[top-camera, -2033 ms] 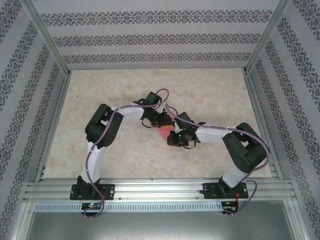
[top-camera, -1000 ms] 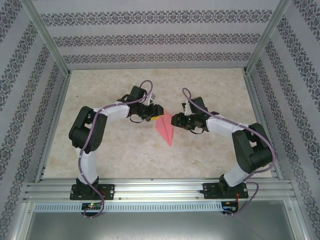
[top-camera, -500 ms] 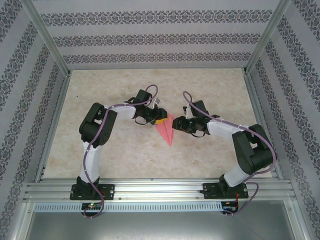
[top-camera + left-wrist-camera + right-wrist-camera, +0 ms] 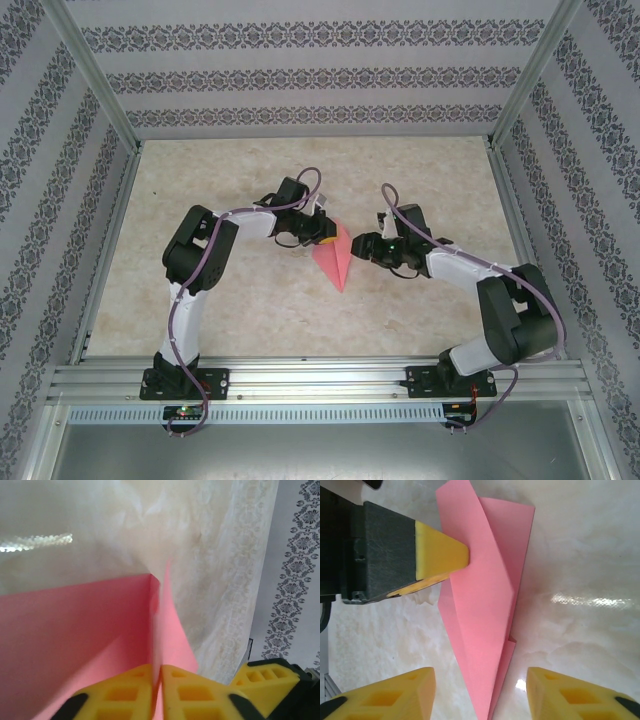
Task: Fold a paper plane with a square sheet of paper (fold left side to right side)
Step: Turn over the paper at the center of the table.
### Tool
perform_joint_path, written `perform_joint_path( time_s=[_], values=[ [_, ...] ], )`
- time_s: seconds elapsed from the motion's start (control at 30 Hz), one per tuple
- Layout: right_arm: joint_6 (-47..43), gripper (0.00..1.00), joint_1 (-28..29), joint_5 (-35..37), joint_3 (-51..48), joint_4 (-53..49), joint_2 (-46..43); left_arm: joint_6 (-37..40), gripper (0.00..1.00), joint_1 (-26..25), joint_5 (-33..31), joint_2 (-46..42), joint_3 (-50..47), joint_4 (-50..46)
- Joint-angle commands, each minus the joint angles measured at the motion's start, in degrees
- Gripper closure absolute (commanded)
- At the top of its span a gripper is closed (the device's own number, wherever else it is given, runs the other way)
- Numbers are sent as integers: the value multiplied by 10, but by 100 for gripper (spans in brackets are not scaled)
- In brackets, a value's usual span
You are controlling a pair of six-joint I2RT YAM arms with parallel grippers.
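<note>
Pinching the paper plane (image 4: 75,640), left fingers (image 4: 125,695) closed, right fingers (image 4: 570,695) wide, seemingly empty.

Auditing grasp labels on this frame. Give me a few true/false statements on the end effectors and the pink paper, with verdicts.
1. The left end effector is shut on the paper plane. True.
2. The right end effector is clamped on the plane. False: it is open, with its fingers apart on either side of the plane's narrow end.
3. The paper is a flat, unfolded square. False: it is folded into a pointed dart with overlapping flaps.
4. In the top view, the plane's point faces the near edge of the table. True.
</note>
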Motion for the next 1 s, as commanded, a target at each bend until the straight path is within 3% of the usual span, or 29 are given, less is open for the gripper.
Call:
perform_joint_path(
  time_s=[0.0,0.27,0.53,0.97],
  values=[
    [32,41,-16,-44,-25,79,-30,18,93,-3,6,-44,9,23],
    [99,2,-52,-137,-66,201,-77,30,95,4,-15,-145,19,-9],
    [166,2,-50,-241,-80,342,-117,0,94,5,1,-208,34,12],
    [218,2,6,-245,-43,360,-91,-84,92,5,51,-247,6,124]
  ],
)
